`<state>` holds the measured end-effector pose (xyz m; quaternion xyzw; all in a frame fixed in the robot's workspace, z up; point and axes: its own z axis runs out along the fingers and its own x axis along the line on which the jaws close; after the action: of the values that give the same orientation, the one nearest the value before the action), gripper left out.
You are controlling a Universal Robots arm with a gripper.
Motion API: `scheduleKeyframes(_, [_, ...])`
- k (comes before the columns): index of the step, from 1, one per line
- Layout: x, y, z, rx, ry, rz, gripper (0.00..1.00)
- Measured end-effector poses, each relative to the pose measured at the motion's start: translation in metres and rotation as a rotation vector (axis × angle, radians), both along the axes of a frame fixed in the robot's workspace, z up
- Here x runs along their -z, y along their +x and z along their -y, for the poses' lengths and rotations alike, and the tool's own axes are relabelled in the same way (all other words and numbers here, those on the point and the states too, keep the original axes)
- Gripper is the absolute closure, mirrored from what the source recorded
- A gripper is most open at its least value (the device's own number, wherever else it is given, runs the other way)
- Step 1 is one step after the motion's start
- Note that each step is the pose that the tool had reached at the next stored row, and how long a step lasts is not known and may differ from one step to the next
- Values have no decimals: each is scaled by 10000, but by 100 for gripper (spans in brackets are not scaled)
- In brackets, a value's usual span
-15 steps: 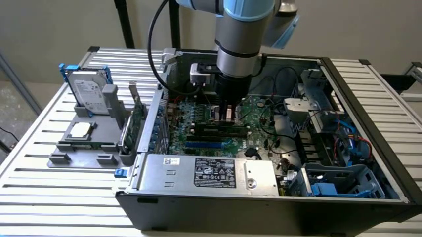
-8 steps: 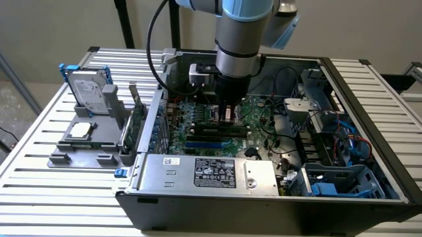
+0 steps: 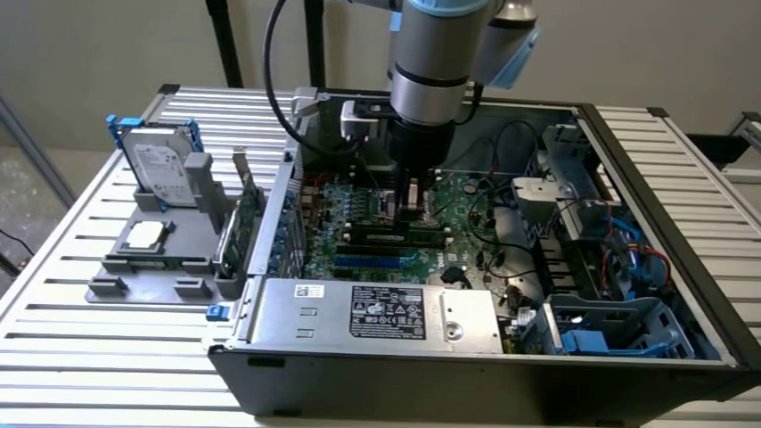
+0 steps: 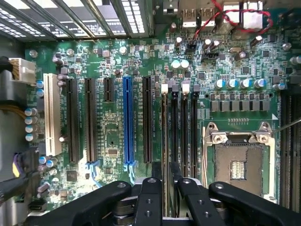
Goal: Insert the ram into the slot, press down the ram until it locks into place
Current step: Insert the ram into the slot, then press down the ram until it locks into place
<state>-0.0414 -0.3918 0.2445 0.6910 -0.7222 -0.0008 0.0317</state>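
Claw (image 3: 411, 207) is down inside the open PC case (image 3: 476, 379), over the motherboard's memory bank. In the wrist view the claw (image 4: 165, 175) is narrow, part open around the ram (image 4: 164, 127) with a finger (image 4: 148, 197) on each side.

The ram stands edge-on in the slot (image 4: 164, 90), the outermost of the four parallel black memory slots, on the side toward the blue slot (image 4: 127, 122). Can't tell if the white end clip has latched. The three neighbouring memory slots (image 4: 184, 127) are bare. CPU socket (image 4: 237, 162) sits just beyond them, open, no chip.

In the exterior view the ram (image 3: 378, 237) reads as a thin green strip under the claw tip, lying along the board.

Power supply (image 3: 369, 312) sits at the case's near edge. On the slatted surface (image 3: 95, 357), to the exterior view's left of the case, a grey holder (image 3: 155, 259) carries a hard drive (image 3: 159, 165) upright and an expansion card (image 3: 244, 223) on edge.
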Motion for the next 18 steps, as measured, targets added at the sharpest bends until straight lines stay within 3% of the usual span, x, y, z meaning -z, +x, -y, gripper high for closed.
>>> scheduleKeyframes(4, [-70, 0, -1, -1, 3, -1, 81])
scheduleKeyframes(6, [-70, 0, -1, -1, 6, -1, 89])
scheduleKeyframes(18, [-71, 0, 0, -1, 3, -2, 89])
